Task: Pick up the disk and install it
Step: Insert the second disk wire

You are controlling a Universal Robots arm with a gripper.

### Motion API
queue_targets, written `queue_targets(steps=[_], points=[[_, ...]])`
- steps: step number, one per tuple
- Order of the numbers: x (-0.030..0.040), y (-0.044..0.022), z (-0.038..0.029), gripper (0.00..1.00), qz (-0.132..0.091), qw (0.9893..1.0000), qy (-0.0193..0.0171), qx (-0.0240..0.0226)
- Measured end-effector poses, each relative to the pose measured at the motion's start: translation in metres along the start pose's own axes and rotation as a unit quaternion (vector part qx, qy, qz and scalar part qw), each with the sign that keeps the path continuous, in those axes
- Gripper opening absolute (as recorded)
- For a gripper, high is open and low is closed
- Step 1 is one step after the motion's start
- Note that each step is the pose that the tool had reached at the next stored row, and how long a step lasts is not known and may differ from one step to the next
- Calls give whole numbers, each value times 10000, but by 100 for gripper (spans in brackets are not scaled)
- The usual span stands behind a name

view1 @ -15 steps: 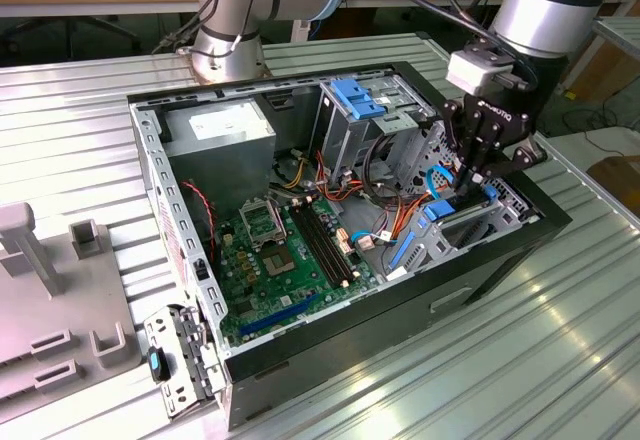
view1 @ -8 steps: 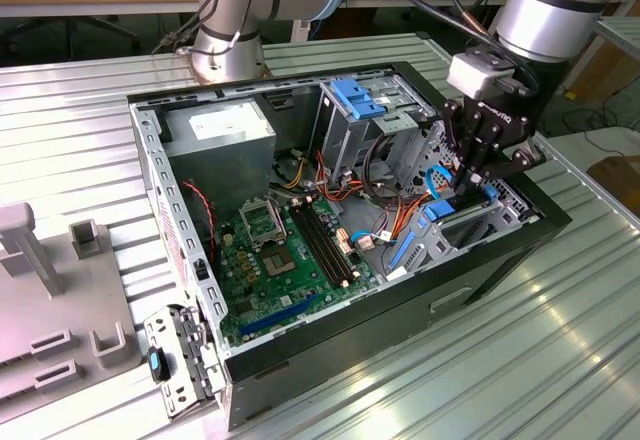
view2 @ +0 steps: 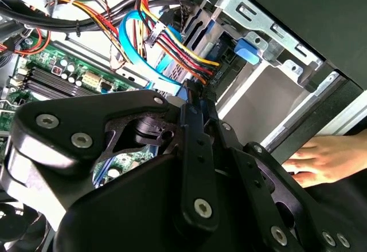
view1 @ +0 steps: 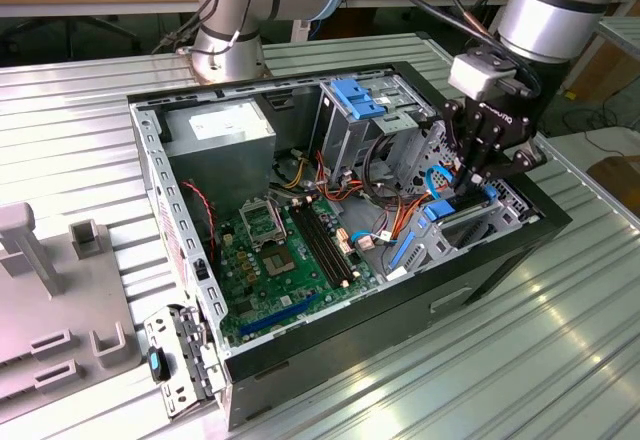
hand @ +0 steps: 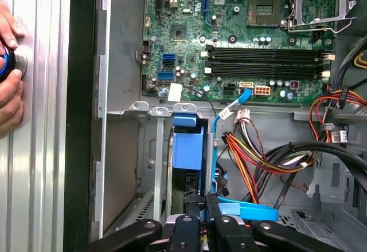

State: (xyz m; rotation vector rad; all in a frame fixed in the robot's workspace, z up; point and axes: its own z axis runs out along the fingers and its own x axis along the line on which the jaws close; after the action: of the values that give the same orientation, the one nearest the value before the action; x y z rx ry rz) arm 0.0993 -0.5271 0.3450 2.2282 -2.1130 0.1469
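One case: an open black-and-grey metal computer case (view1: 520,222) lies on its side on the ribbed metal worktop (view1: 560,360), its side panel off.
Pincer: the black two-fingered pincer (view1: 466,186) reaches down into the drive bay at the case's corner toward the exterior view's right; in both wrist views its fingers (hand: 198,213) are pressed together on the upper edge of the disk.
Disk: the flat dark grey hard drive with bright blue plastic rails (hand: 188,154) stands on edge inside the grey metal drive bay (view1: 478,222), between the bay's walls.
Room around it: bay walls hug the disk on both sides; a bundle of red, orange and yellow wires (hand: 258,160) and a flat blue cable (hand: 252,211) lie just beside the pincer.
Deeper in the case: one green motherboard (view1: 275,260), one tall metal cage topped by a blue plastic latch (view1: 358,97), one grey power supply box (view1: 218,140).
Outside the case: a person's hand (view2: 321,157) rests by the case wall.
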Motion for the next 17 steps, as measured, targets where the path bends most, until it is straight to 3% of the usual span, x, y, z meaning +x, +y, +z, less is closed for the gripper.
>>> queue_targets(steps=[17], points=[[43,2,6,16,0,10000,0,0]])
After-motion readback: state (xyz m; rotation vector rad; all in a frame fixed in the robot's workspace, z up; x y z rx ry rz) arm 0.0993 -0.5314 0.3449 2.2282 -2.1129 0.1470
